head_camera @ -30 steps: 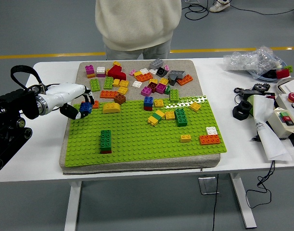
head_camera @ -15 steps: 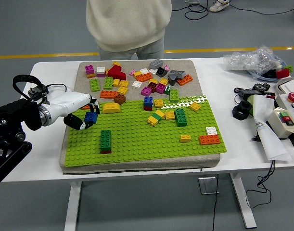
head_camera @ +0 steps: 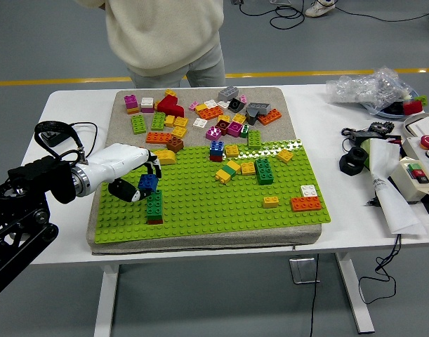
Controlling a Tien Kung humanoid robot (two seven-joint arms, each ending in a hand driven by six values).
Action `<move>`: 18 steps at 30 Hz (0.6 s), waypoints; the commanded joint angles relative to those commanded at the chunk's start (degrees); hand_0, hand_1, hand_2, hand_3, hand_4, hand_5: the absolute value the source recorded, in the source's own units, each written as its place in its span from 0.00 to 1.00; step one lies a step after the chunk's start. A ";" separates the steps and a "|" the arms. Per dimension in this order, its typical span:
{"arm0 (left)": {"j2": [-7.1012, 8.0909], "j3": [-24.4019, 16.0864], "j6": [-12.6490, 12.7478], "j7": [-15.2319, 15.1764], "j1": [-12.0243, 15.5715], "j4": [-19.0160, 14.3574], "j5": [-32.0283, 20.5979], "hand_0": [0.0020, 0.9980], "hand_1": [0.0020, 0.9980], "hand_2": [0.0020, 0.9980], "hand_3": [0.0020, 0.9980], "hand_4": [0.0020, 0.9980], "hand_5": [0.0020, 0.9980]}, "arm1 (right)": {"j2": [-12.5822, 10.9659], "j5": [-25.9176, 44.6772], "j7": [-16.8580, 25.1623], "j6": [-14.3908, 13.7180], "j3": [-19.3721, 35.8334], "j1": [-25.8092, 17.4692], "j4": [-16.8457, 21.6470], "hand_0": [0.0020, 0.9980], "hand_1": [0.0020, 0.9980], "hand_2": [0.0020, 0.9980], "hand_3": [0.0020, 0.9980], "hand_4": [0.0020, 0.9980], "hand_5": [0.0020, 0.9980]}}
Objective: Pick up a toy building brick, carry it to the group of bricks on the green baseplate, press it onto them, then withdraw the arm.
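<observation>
My left hand [head_camera: 138, 184], white with black fingers, reaches in from the left and is shut on a small blue brick [head_camera: 147, 182]. The brick hangs just above the top end of a green brick stack [head_camera: 154, 206] that stands on the green baseplate [head_camera: 214, 203] near its front left. Whether the blue brick touches the stack I cannot tell. Other bricks stand on the baseplate: a blue and red stack [head_camera: 217, 149], a green brick [head_camera: 263, 170], an orange brick [head_camera: 306, 203]. My right hand is out of view.
Several loose bricks [head_camera: 200, 116] lie on the grey mat behind the baseplate. A person in a cream sweater [head_camera: 165, 35] stands at the far side. A control box [head_camera: 419, 172], black parts, paper and a plastic bag [head_camera: 368, 88] crowd the table's right.
My left hand has carried the blue brick right and toward the near edge, from the baseplate's back left corner to just above the green stack. The person has shifted left.
</observation>
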 joint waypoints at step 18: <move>-3.02 1.72 0.23 0.18 -1.07 4.90 1.03 0.75 0.70 0.52 0.56 0.66 0.00 | -0.04 -0.13 -0.10 0.00 0.10 0.29 0.00 0.77 0.69 0.74 0.77 1.00 0.77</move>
